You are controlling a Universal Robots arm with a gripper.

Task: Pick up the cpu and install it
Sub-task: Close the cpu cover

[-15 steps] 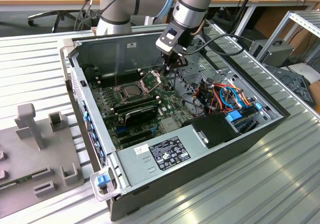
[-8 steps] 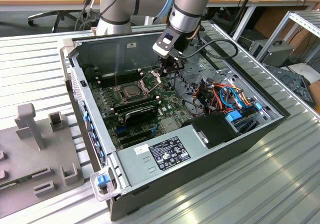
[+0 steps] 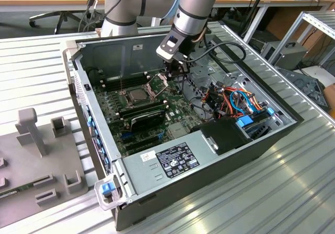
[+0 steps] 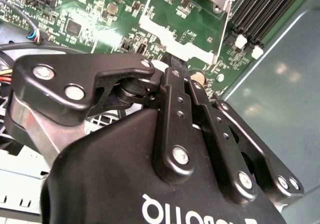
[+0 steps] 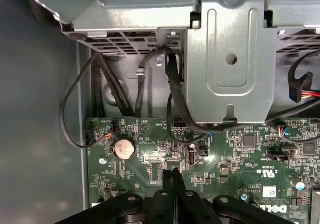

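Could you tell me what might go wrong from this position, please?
The shut gripper sits close above the motherboard; a small drop could strike its components. The black cables hang nearby and might snag it. The raised socket frame beside the cpu could be knocked.

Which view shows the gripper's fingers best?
The first wrist view: the fingers stand pressed together over the green motherboard. The second wrist view shows their linkages from behind, tips together; the exterior view shows the gripper from the side.
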